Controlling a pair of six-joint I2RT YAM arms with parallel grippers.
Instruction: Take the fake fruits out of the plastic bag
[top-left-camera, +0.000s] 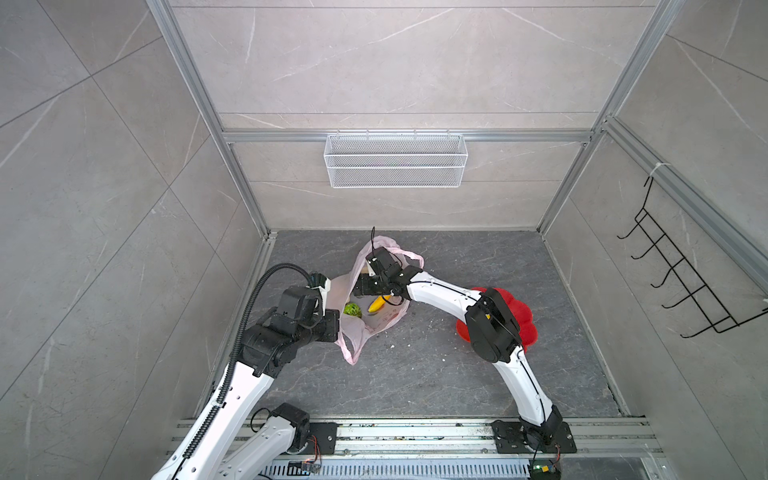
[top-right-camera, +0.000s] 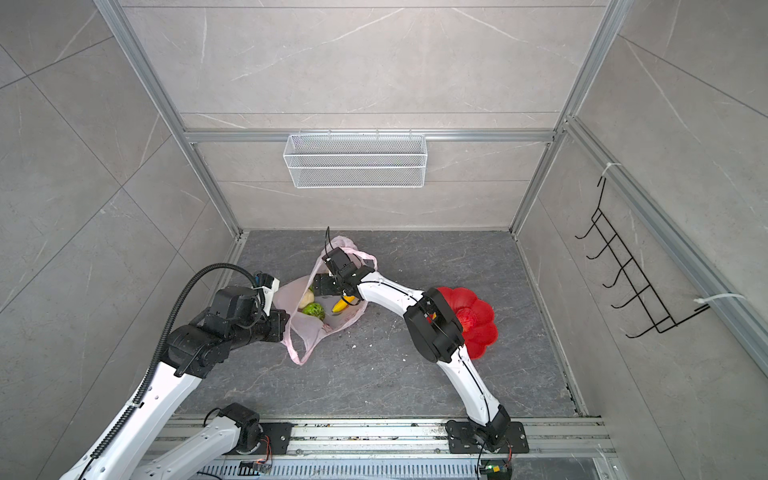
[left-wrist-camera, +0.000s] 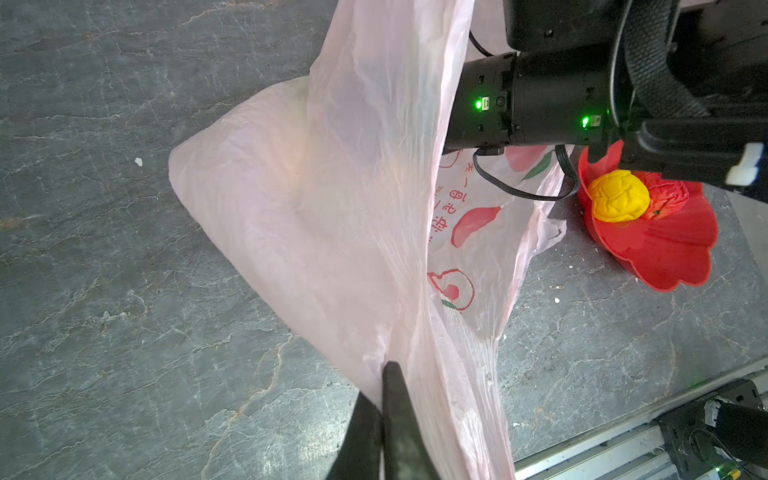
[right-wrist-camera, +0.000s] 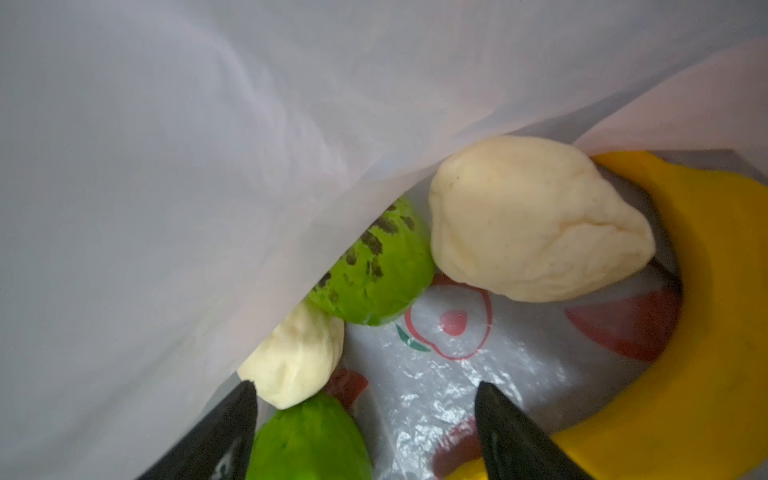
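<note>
Pale grey marble-look tile walls (top-left-camera: 395, 62) are enclosing a dark grey stone surface (top-left-camera: 436, 365). A white wire-mesh basket (top-left-camera: 395, 162) is hanging on the silver back rail (top-left-camera: 270, 136), a black wire hook rack (top-left-camera: 683, 258) on the side wall.

White arm links (top-left-camera: 440, 293), black joints (top-left-camera: 492, 324), ribbed black cable conduit (top-left-camera: 246, 316), pointed black end effector fingers (right-wrist-camera: 511, 436)

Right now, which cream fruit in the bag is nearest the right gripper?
The smaller cream lump, right beside one fingertip; the larger cream lump lies farther off, beside the banana.

Plastic bag (top-left-camera: 352, 338) on dark floor (top-left-camera: 436, 374), banana (top-left-camera: 377, 304) and green fruit (top-left-camera: 352, 309) inside, red plate (top-left-camera: 527, 328) nearby
</note>
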